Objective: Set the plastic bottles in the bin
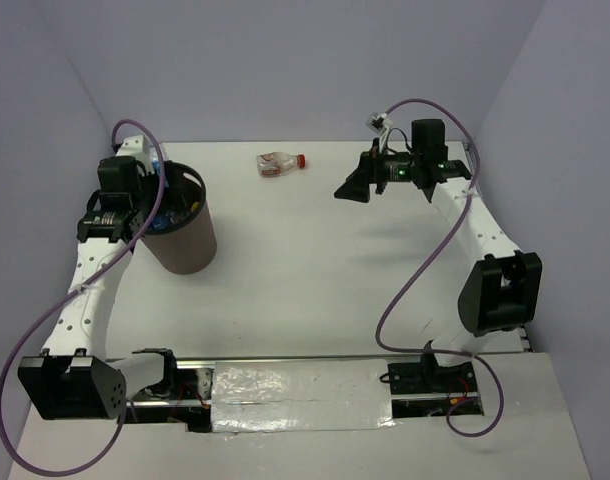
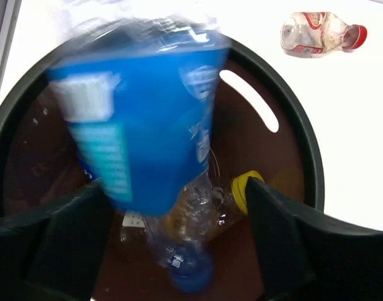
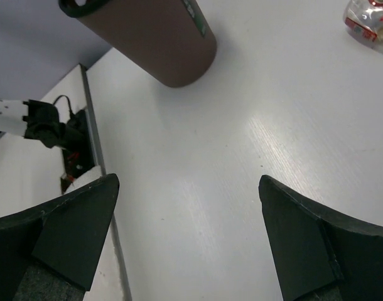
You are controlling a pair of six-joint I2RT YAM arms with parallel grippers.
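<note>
My left gripper (image 2: 172,200) hovers over the mouth of the dark brown bin (image 2: 298,125), jaws wide apart. A blue-labelled bottle (image 2: 141,125) is blurred between the fingers, touching neither, over the bin's opening. Inside lie a yellow-capped bottle (image 2: 245,188) and a blue-capped bottle (image 2: 188,269). The squat red-capped bottle (image 1: 281,162) lies on its side at the far middle of the table; it also shows in the left wrist view (image 2: 320,34) and the right wrist view (image 3: 370,19). My right gripper (image 1: 353,188) is open and empty above the table, right of that bottle.
The bin (image 1: 185,245) stands at the left of the table, beside the left arm; it also shows in the right wrist view (image 3: 160,44). White walls close the table at the back and sides. A metal rail (image 1: 285,385) with cables runs along the near edge.
</note>
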